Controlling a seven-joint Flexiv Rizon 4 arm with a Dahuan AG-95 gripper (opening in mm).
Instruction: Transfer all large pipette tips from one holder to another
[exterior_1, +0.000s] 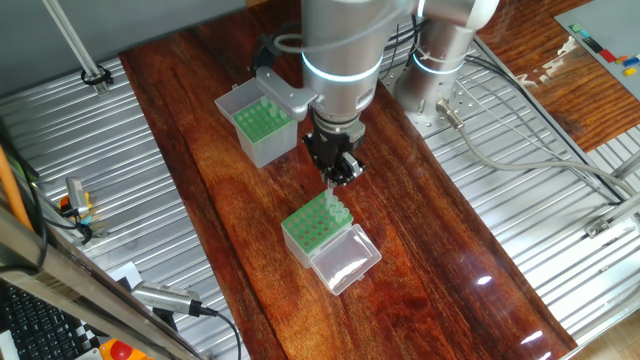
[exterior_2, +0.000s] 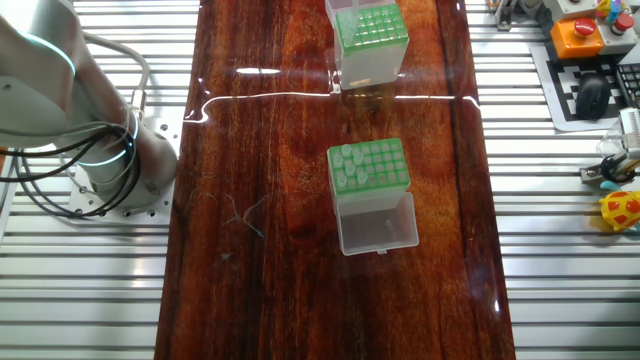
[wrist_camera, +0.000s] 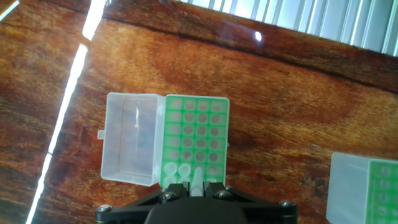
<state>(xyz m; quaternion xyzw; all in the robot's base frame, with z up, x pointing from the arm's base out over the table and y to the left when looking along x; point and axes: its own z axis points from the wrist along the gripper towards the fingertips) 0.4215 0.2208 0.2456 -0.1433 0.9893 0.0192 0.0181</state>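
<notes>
Closed on one of the large pipette tips, jaws of the gripper above the lidded holder on the tabletop, clear lid flung open. Several tips seated along one edge there, most holes bare. Farther off, the taller grey-sided holder; some tips visible there. Roughly early to midway, by appearance.
</notes>
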